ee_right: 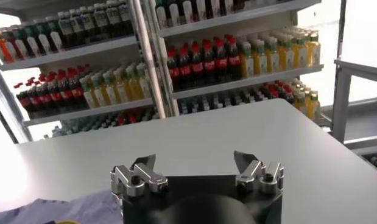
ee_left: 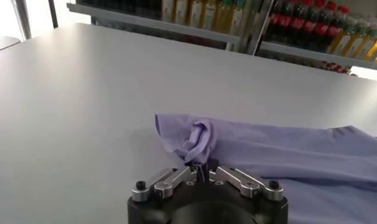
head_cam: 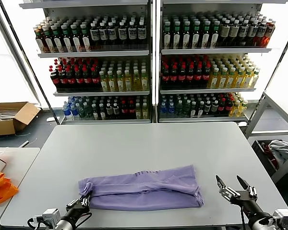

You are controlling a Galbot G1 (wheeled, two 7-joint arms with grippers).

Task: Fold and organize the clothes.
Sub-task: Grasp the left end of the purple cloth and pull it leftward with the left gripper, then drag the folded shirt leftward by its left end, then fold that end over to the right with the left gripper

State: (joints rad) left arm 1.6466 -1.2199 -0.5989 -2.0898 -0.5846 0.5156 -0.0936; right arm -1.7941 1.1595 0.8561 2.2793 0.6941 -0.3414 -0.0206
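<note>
Lavender T-shirt [head_cam: 143, 188] folded on grey table [head_cam: 149, 143], no legible print; left gripper [head_cam: 83, 200] at 7 o'clock pinching its sleeve; right gripper [head_cam: 234, 185] at 4 o'clock spread wide, empty.

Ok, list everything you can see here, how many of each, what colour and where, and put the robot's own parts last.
T-shirt: one, lavender, folded into a long band at the near middle of the table.
Table: one, light grey, in front of the robot.
Drink shelves: two white units behind the table, rows of bottles in dark, red, yellow, green and blue.
Cardboard box: one, brown, open, on the floor far left.
Orange cloth: one, on the side table at left.
Left gripper: shut on the T-shirt's left end.
Right gripper: open, above the table to the right of the T-shirt, holding nothing.
</note>
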